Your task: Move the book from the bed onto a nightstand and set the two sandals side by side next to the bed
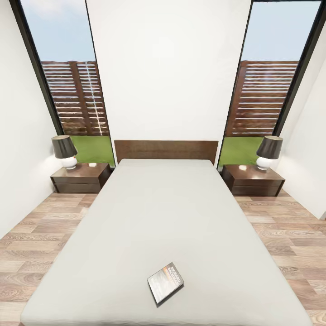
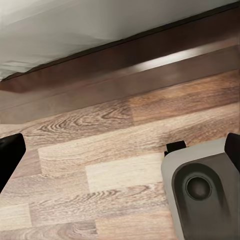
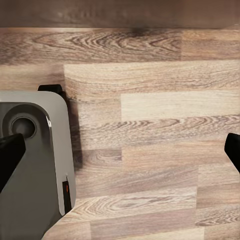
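Book step not started: book (image 1: 165,281) lies flat near the foot edge of bed (image 1: 172,226), untouched. Both grippers hang over floor, fingers apart, empty. Next: reach in, grasp book, carry to a nightstand (image 1: 80,177)

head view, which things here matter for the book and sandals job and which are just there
Part of the job:
book, lying on the bed near its foot
left nightstand
right nightstand

Just there:
left lamp and right lamp, one on each nightstand
windows
fence
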You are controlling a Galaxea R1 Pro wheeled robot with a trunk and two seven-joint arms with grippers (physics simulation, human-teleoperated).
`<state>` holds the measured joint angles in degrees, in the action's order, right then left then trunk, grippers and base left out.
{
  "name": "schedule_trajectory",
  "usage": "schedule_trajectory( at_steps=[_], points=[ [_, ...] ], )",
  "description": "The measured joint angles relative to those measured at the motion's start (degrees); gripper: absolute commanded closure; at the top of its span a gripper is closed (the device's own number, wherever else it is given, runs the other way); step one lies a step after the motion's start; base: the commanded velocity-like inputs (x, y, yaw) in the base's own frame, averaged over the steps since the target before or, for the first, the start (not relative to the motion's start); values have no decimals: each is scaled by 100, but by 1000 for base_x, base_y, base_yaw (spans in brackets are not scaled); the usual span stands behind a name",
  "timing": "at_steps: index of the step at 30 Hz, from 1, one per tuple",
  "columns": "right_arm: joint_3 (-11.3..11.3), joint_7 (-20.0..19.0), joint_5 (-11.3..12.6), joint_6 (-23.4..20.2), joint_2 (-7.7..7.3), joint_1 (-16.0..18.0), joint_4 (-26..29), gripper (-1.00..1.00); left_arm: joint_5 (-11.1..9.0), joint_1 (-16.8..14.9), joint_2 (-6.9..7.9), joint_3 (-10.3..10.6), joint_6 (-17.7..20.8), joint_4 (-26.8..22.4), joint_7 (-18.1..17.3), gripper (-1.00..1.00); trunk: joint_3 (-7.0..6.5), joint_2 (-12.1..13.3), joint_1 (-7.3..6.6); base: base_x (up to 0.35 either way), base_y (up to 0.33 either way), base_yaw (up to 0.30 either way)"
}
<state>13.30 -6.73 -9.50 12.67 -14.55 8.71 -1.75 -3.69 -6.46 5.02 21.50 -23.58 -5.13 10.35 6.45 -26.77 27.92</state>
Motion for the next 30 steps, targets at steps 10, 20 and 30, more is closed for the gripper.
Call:
schedule_trajectory(
  at_steps=[10,20,30],
  points=[
    [-7,0,-4,0,3,-1,0,-100,-47,-53,17,-42,30,-132,3,-100,0,0,0,0,0,0],
    [-15,0,-8,0,22,-1,0,-100,-71,-357,87,-84,1064,-1406,5,-100,0,0,0,0,0,0],
    [-20,0,-10,0,76,-1,0,-100,-81,-628,195,-102,3159,-3918,-11,-100,-1,1,0,0,0,0]
  ],
)
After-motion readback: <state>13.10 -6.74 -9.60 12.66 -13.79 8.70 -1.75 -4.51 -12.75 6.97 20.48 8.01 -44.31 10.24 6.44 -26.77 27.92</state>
